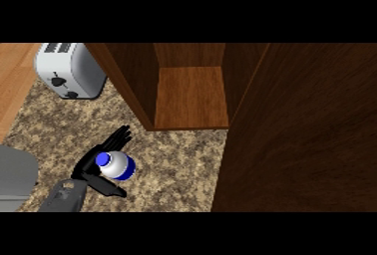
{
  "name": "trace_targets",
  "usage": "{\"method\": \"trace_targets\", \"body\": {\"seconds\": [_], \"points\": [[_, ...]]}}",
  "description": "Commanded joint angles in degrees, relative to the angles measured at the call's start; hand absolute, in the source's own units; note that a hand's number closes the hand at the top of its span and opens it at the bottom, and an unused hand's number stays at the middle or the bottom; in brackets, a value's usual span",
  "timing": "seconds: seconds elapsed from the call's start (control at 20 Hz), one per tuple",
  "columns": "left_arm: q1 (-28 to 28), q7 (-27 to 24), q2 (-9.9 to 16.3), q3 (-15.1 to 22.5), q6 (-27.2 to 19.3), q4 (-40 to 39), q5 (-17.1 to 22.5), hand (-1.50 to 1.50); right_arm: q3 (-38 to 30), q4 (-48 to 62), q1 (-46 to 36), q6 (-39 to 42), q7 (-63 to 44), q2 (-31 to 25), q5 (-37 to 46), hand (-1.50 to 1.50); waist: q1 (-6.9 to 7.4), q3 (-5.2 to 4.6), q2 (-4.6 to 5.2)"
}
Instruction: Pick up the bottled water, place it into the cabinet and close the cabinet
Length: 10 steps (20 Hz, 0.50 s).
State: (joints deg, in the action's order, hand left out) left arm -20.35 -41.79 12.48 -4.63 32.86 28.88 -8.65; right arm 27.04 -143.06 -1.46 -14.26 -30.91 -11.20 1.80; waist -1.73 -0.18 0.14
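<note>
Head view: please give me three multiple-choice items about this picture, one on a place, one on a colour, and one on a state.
1. Where does the toaster stand?
A. inside the cabinet
B. on the counter, left of the cabinet
C. beside the bottle

2. What colour is the cap of the bottled water?
A. red
B. green
C. blue

3. How is the cabinet?
A. open, with a bare shelf showing
B. closed
C. open, with the bottle on its shelf

Answers:
1 B: the toaster sits on the counter at the upper left, outside the cabinet wall.
2 C: the cap seen from above is blue.
3 A: the door is swung out, and the left robot hand holds the bottle over the counter.
</note>
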Motion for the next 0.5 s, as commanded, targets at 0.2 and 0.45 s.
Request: {"method": "trace_targets", "body": {"seconds": [0.2, 0.45], "points": [[-2.81, -6.03, -0.36, 0.50, 8.91, -5.32, 1.72, -1.50, 1.31, -8.49, 5.69, -0.77, 0.18, -1.98, 3.35, -1.50, -0.41, 0.02, -0.12], [-3.92, -5.75, -2.04, 1.10, 10.12, -6.99, 2.71, 1.50, -2.80, -7.51, 6.59, 0.19, 2.20, -3.33, -0.43, -1.50, -0.14, 0.08, 0.02]]}}
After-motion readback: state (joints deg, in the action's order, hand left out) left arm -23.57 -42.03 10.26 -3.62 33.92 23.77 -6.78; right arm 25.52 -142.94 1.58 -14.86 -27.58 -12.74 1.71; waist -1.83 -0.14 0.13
